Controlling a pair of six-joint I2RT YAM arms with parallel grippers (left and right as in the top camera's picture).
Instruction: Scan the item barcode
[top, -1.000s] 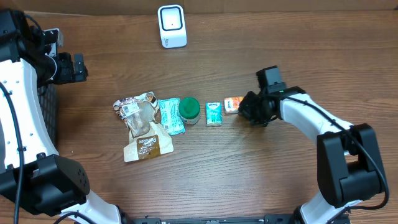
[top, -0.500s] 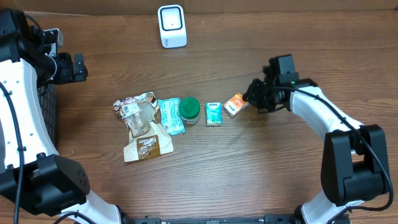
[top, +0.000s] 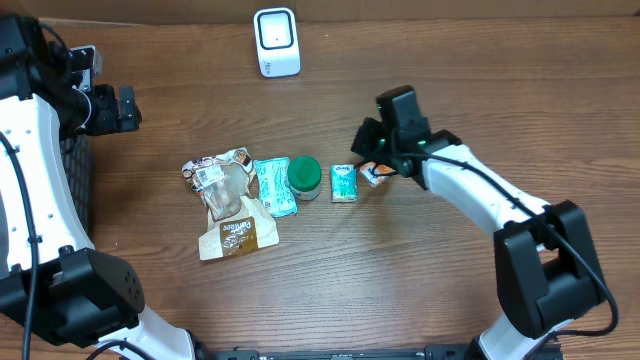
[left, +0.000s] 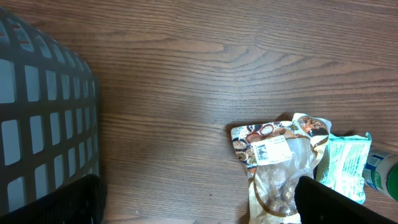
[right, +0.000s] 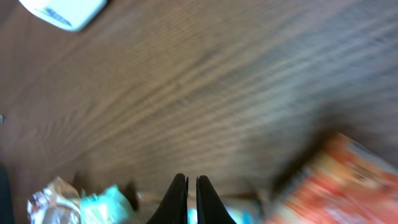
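At the far left edge a dark mesh basket (left: 37, 106) stands on the wooden table (top: 400, 280). The left end effector (top: 118, 108) hangs near it, well away from the goods, its fingers spread wide with nothing between them.

A row of items lies across the middle of the table. First comes a crumpled clear-and-brown snack bag (top: 226, 198). A teal pouch (top: 272, 186) rests against its right side, and a green-lidded jar (top: 304, 177) touches that pouch. A smaller teal packet (top: 344, 183) sits just beside the jar. Behind the row, near the far edge and roughly in line with the teal pouch, a white scanner (top: 276, 42) stands on its own.

The orange packet (top: 377, 174) — the item to be scanned — lies on the table just right of the small teal packet, partly hidden under the right arm and well apart from the scanner. In the right wrist view it is a blurred orange shape at the lower right.

The right end effector (right: 192, 180) is just above and left of that packet — its fingers are pressed together and grip nothing.
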